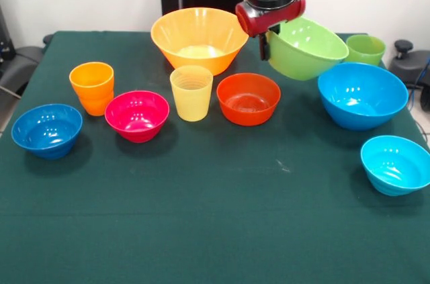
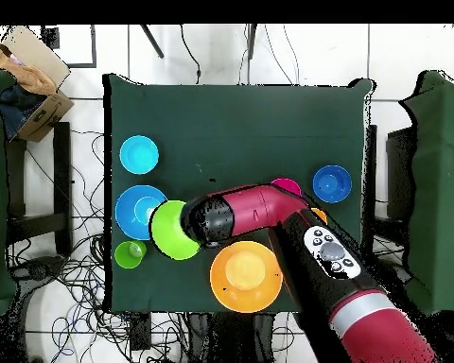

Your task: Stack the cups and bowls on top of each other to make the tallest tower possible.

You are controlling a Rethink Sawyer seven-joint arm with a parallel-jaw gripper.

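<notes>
My gripper is shut on the rim of the light green bowl and holds it tilted above the table, to the right of the orange-red bowl. The pale yellow cup stands upright just left of that bowl. The orange cup is at the left and the light green cup at the far right. No pile stands; each piece sits alone. In the overhead view the held green bowl sits at the gripper, and the arm hides the orange-red bowl and the yellow cup.
The big yellow-orange bowl is at the back, the magenta bowl and small dark blue bowl at the left. The big blue bowl and small cyan bowl are at the right. The green table spreads in front.
</notes>
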